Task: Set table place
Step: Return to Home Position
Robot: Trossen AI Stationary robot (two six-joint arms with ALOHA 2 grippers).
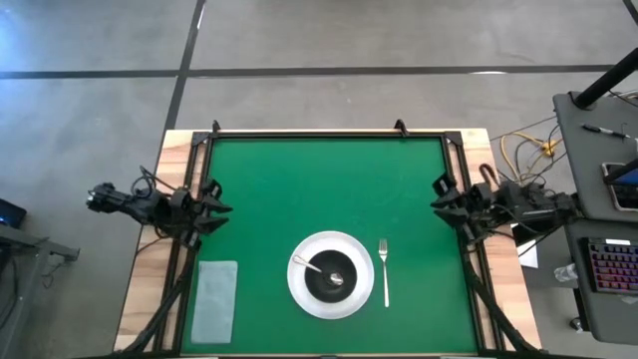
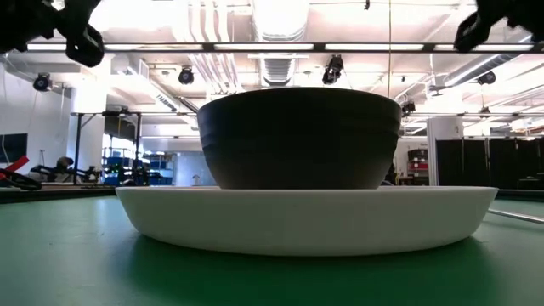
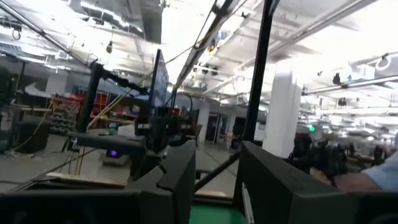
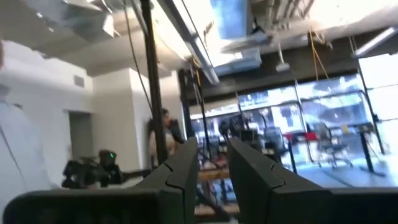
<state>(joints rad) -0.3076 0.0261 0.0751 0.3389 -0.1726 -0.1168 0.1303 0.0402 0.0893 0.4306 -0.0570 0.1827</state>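
Observation:
The round white plate (image 1: 331, 299) lies on the green table (image 1: 299, 189), near its near edge. The dark bowl (image 1: 344, 289) stands on the plate and fills the low view (image 2: 299, 140). The silver spoon (image 1: 313, 266) lies in the bowl, its handle sticking out over the rim toward the left. The silver fork (image 1: 385, 271) lies flat on the table to the right of the plate. My left gripper (image 1: 217, 208) hovers at the table's left edge and my right gripper (image 1: 440, 202) at the right edge. Both are narrowly open and empty.
A pale grey napkin (image 1: 215, 299) lies flat at the near left of the table. Black rails (image 1: 319, 133) run around the green top. A desk with a keyboard (image 1: 610, 264) stands beyond the table's right edge.

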